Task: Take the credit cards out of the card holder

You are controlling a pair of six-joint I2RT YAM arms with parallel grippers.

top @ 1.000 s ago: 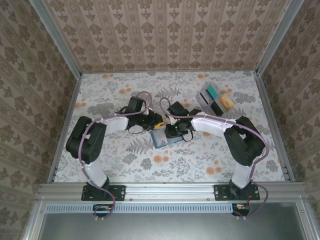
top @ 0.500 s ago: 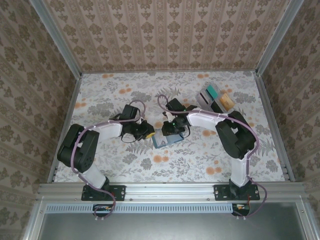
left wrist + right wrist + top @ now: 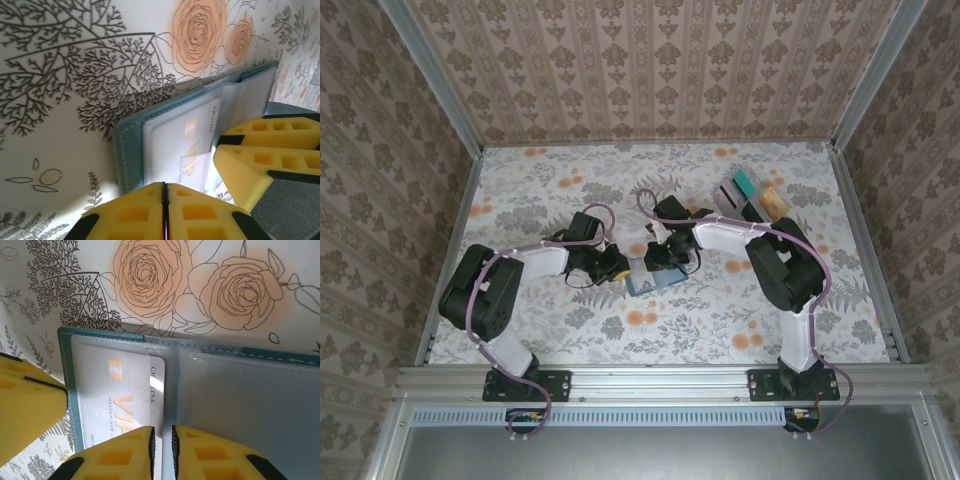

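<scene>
Card holder (image 3: 658,281) lies open on the floral table (image 3: 540,190); a pale credit card (image 3: 117,400) lettered VIP sits in one panel's slot. Left gripper (image 3: 164,210), clenched and empty, is at the holder's edge. Right gripper (image 3: 162,445), nearly closed, straddles the card's edge; whether it grips cannot be told. Beyond the holder lie loose cards (image 3: 750,197).

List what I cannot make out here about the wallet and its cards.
- Right wrist view: whether the right gripper pinches the card; the gripper covers the card's lower edge.
- Right wrist view: the right panel of the wallet, cut off by the frame edge; what lies under its plastic is unclear.
- Left wrist view: the card's small print, blurred.
- Top view: the wallet's slots, too small.
</scene>
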